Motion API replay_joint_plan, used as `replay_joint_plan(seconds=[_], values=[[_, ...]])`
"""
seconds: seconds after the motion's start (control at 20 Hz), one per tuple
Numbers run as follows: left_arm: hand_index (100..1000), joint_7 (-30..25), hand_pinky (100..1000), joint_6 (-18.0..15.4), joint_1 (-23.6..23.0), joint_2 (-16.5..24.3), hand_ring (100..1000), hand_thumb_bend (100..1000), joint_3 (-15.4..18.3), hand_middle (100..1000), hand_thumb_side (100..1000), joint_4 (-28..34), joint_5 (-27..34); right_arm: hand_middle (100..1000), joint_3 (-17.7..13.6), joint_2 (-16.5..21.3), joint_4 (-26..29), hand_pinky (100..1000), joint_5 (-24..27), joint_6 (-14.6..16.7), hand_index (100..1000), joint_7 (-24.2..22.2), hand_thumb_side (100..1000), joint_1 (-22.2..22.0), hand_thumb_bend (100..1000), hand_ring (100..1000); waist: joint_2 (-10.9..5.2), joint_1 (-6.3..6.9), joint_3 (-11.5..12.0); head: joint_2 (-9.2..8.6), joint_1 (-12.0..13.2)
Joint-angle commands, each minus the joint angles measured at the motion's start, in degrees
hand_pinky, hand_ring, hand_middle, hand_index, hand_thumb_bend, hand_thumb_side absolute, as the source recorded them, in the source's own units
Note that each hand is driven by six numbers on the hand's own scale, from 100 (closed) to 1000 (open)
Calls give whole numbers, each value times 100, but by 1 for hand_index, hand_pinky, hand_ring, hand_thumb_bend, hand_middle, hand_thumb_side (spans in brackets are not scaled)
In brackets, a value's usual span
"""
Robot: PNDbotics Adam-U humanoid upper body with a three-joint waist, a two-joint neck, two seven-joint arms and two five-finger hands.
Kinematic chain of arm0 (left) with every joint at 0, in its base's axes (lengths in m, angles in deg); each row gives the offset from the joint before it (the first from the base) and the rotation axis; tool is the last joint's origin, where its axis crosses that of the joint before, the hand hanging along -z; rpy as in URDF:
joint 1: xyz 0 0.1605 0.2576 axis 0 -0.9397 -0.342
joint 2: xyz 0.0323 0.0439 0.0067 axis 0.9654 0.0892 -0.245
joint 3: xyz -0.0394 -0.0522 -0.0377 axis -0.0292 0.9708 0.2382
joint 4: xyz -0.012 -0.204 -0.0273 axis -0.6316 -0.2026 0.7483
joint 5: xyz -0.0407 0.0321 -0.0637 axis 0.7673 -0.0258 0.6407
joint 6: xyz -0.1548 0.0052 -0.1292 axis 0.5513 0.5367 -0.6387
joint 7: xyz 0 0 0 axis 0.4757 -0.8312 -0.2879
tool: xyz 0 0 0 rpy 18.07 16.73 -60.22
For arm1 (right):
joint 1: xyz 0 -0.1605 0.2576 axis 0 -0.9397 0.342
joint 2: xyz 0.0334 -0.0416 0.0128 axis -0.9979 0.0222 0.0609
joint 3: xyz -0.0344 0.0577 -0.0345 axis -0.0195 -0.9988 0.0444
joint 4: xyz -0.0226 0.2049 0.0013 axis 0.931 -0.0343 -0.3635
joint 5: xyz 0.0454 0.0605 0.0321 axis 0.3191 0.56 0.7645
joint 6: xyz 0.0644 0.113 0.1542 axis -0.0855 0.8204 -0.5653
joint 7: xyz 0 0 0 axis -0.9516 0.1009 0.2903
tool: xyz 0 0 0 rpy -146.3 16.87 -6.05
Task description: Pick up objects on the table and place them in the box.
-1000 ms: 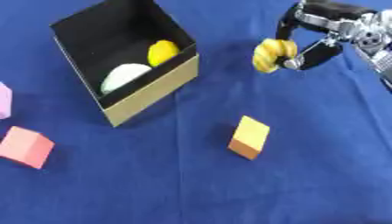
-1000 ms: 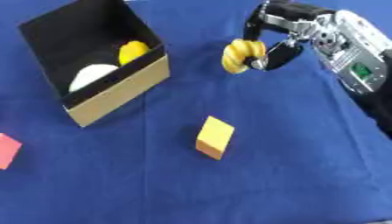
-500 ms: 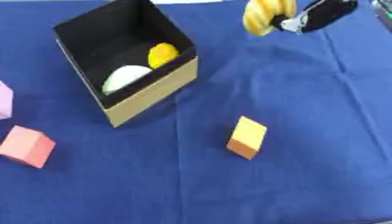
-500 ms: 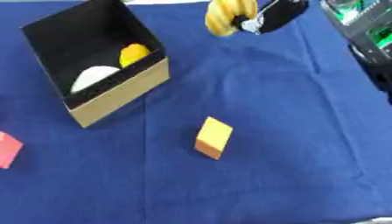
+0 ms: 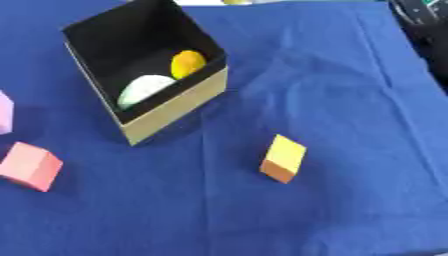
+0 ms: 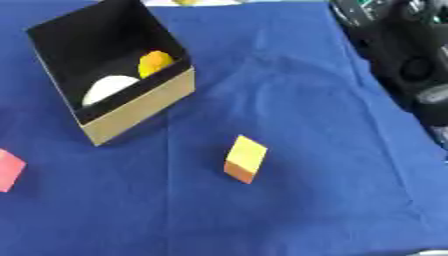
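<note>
Blue cloth (image 5: 350, 125) carries the black box (image 5: 166, 112) holding a white and an orange piece, the yellow block (image 5: 283, 158) lying just right and nearer than it, closest to the right arm (image 6: 398, 55), whose fingers I cannot tell.

Open black box (image 5: 171, 111) with tan front, far left, holding white rounded piece (image 5: 143, 90) and orange piece (image 5: 187, 63). Yellow block (image 5: 283, 158) centre; pink block (image 5: 29, 166) near left.
</note>
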Motion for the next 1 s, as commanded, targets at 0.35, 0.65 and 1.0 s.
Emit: replay_joint_plan(seconds=[0.35,0.65,1.0], values=[[908,-73,835,-234,179,-222,779,245,24,757,764,87,-31,500,43,-624,-805,771,-482,232,561,185,100,342,303,652,2,-89,266,-185,-237],[907,-103,832,-338,-100,-638,777,240,25,756,746,87,-310,577,185,-814,-992,791,-558,352,656,121,100,350,439,705,70,-150,368,-184,-323],[908,-105,830,-349,-268,-877,777,236,2,756,788,87,-487,768,225,-880,-1153,838,-935,435,807,-291,140,282,524,826,81,-172,414,-186,-299]])
